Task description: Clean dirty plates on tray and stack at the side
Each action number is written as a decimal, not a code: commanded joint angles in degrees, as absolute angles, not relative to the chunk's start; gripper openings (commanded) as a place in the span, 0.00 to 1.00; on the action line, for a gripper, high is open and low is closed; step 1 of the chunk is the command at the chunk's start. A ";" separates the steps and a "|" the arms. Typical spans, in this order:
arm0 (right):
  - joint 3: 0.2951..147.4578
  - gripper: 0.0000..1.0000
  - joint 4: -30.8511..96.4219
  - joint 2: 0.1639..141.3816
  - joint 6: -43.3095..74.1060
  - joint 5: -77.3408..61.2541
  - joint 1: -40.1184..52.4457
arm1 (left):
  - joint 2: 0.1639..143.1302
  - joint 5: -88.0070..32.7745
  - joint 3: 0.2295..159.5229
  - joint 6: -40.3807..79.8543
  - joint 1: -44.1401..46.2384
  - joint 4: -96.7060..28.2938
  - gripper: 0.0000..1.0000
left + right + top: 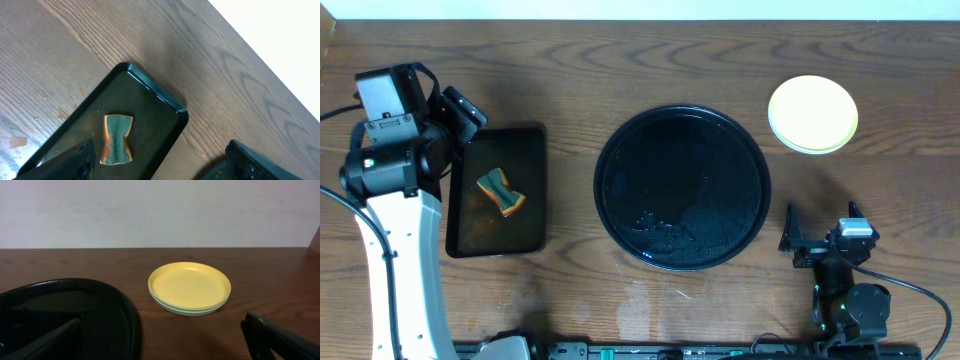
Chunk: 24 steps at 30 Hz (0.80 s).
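Dark blocky fingers of the right tool frame the wrist view, spread wide with nothing between them. Beyond, on the wood-grain worktop, the plates sit stacked, a smooth pale yellow disc on top and a mint rim beneath, beside but clear of the round tray. That tray is glossy black, raised-rimmed and flecked with small specks. The left tool also gapes wide, near a corner of a rectangular tray holding a waisted green-and-orange sponge.

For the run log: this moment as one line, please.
plates: stacked, yellow on top, beside round tray | round tray: no plates | sponge: on rectangular tray | left gripper: open | right gripper: open
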<state>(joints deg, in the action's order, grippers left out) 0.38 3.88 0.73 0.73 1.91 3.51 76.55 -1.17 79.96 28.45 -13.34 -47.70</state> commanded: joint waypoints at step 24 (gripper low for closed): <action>0.32 0.99 4.21 0.32 0.14 1.45 3.25 | 76.14 -1.50 76.95 27.86 -13.06 -52.53 0.83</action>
